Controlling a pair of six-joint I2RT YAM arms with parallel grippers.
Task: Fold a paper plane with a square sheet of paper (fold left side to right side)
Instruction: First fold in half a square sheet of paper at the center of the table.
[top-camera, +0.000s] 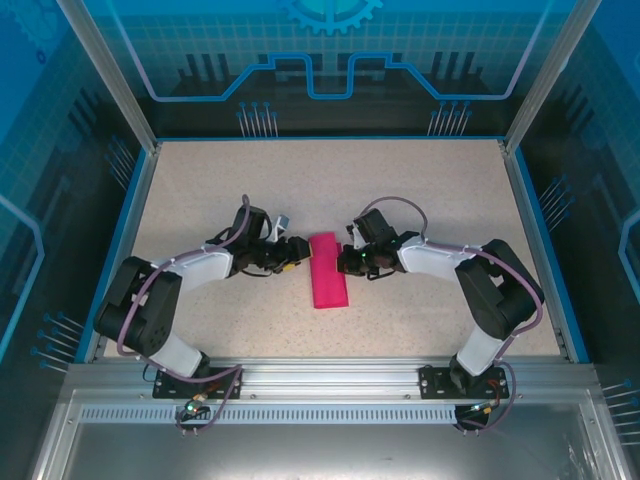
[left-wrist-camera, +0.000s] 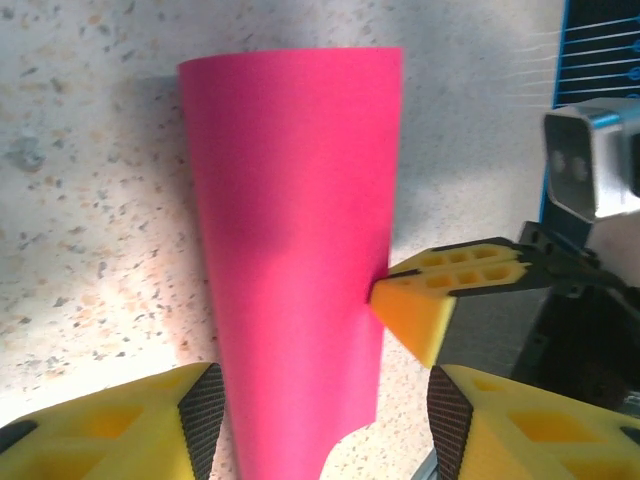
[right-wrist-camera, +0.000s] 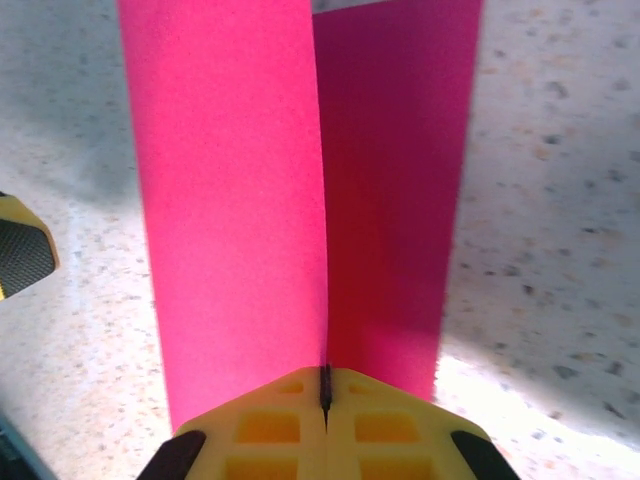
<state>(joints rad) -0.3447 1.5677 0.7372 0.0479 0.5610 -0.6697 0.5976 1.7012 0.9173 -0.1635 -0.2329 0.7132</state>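
Two pincers (top-camera: 296, 254) (top-camera: 351, 262) inward at the paper (top-camera: 329, 275)

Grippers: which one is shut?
The right gripper: it is closed tight at the paper's edge, while the left gripper stands open, straddling the paper.

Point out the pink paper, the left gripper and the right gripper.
pink paper (top-camera: 329, 272), top external view, middle of its upper face.
left gripper (left-wrist-camera: 325, 405), left wrist view, midway between its yellow fingertips.
right gripper (right-wrist-camera: 325, 385), right wrist view, seam of its closed fingertips.

Matt smooth magenta square sheet of paper (top-camera: 329, 284), speckled matt table (top-camera: 430, 190), yellow plastic right gripper (right-wrist-camera: 325, 375), black textured pads (left-wrist-camera: 203, 415) on left gripper (left-wrist-camera: 320, 400)
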